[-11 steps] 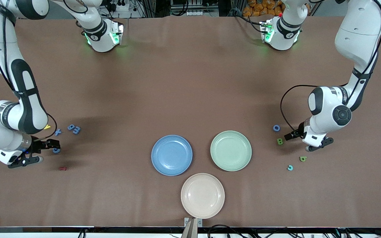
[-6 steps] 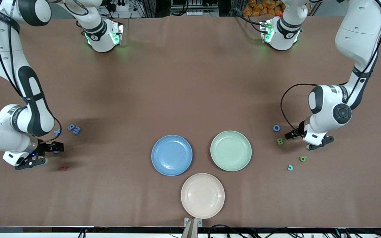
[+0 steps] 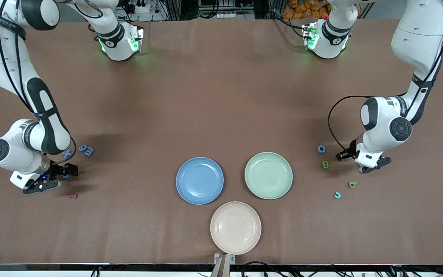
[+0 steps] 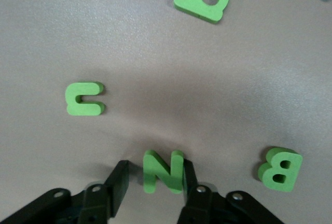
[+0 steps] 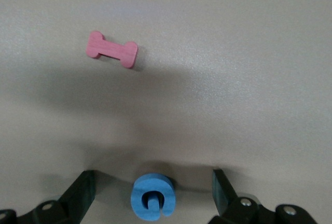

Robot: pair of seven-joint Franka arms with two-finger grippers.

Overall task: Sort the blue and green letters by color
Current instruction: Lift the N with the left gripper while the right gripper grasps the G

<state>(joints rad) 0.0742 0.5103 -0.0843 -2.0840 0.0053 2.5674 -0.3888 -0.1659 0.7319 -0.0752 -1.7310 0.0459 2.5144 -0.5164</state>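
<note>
Toward each arm's end of the bench from the plates (image 3: 199, 161), we straddle letters: the left end effector (image 4: 153, 182) loosely brackets the green N (image 4: 163, 170), while the right end effector (image 5: 154, 190) gapes wide around the blue G (image 5: 152, 198). We should centre each, then close gently.

The brown worktop (image 3: 221, 100) carried three plates: blue (image 3: 199, 180), green (image 3: 268, 175), and beige (image 3: 235, 227) nearest the camera. Blue letters (image 3: 85, 149) lay toward the right arm's end from the blue plate; green letters (image 3: 325, 164) lay toward the left arm's end.

Blue letters (image 3: 85, 149) flat near right arm's table end; green letters (image 3: 325, 164) flat near left arm's.
</note>
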